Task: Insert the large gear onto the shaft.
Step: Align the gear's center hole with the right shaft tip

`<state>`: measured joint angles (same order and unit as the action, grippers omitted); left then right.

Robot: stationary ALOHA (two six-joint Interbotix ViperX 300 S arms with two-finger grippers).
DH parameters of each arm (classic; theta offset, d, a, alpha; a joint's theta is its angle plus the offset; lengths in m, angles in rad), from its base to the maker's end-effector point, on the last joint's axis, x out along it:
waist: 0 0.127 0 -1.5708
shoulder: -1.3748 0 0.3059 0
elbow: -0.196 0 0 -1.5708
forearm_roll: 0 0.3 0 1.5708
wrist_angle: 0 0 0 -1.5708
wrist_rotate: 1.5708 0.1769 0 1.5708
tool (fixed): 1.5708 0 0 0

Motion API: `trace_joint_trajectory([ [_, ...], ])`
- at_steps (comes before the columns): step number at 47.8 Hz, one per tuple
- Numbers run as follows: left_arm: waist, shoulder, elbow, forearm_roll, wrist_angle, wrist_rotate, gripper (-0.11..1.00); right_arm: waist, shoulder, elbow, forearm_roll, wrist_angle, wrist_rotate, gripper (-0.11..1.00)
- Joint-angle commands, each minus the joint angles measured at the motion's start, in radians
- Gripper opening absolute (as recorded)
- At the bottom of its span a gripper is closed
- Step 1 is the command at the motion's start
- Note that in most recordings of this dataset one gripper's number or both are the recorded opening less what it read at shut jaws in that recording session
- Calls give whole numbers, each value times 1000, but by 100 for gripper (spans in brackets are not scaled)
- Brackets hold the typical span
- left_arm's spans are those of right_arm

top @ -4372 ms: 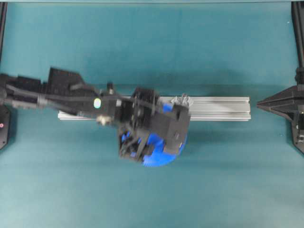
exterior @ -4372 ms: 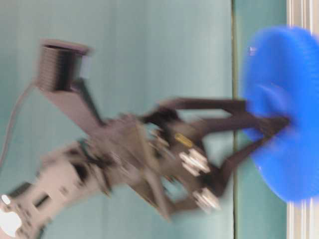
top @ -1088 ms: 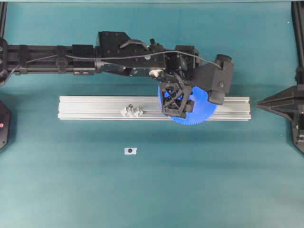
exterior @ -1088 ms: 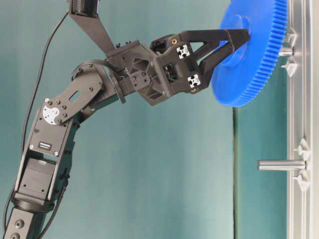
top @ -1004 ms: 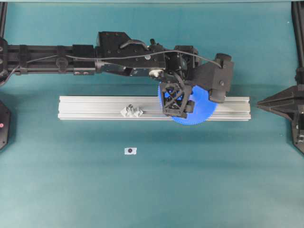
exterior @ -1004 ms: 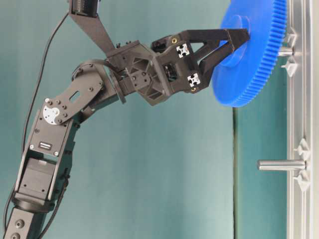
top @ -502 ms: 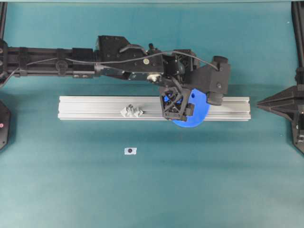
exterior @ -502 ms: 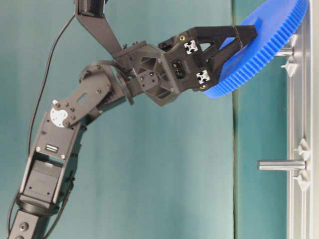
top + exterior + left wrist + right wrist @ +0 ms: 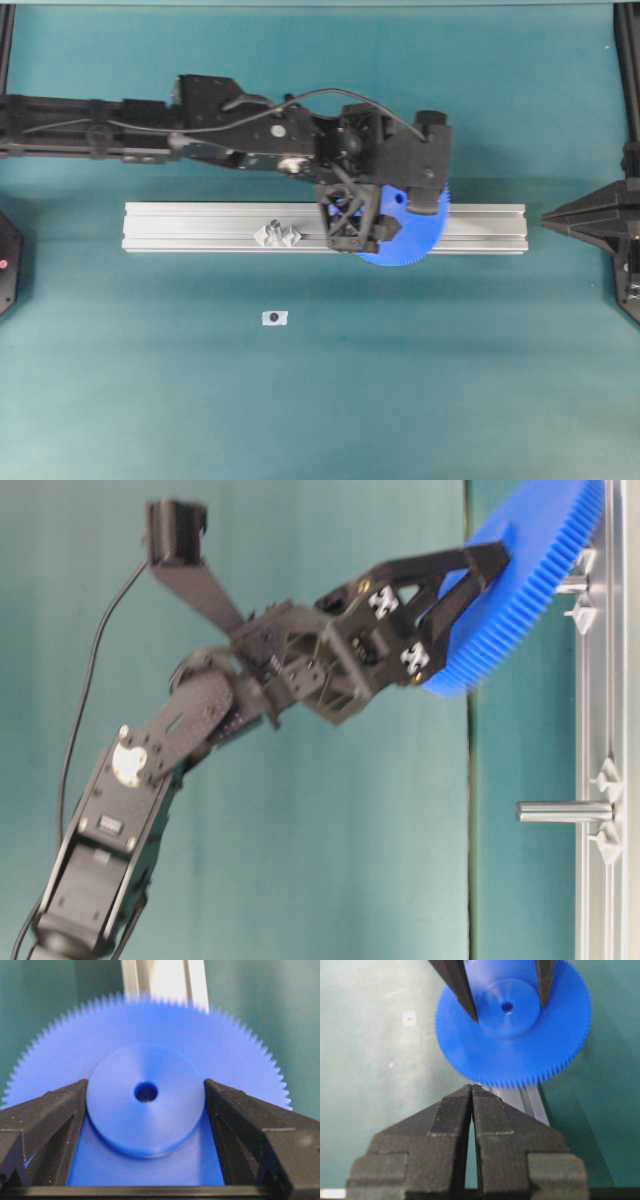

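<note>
I'm working in what looks like a robotics lab bench: a plain teal mat (image 9: 420, 400) covers the table, a slotted aluminium rail (image 9: 200, 228) lies across its middle, and black robot arm bases stand at the left and right edges.

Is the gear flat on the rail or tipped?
Tipped: in the table-level view the gear, gripped at its hub by the left gripper, slants against the rail.
</note>
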<state>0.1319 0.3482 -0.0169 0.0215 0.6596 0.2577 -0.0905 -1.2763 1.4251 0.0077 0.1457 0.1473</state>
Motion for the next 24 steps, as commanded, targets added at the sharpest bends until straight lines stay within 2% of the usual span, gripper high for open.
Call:
trace_joint_trajectory([
  [1, 9, -38, 2, 2, -15, -5, 85, -3, 9, -9, 0, -9, 9, 10],
  [24, 9, -41, 12, 2, -9, -3, 85, -2, 8, -9, 0, -12, 9, 10],
])
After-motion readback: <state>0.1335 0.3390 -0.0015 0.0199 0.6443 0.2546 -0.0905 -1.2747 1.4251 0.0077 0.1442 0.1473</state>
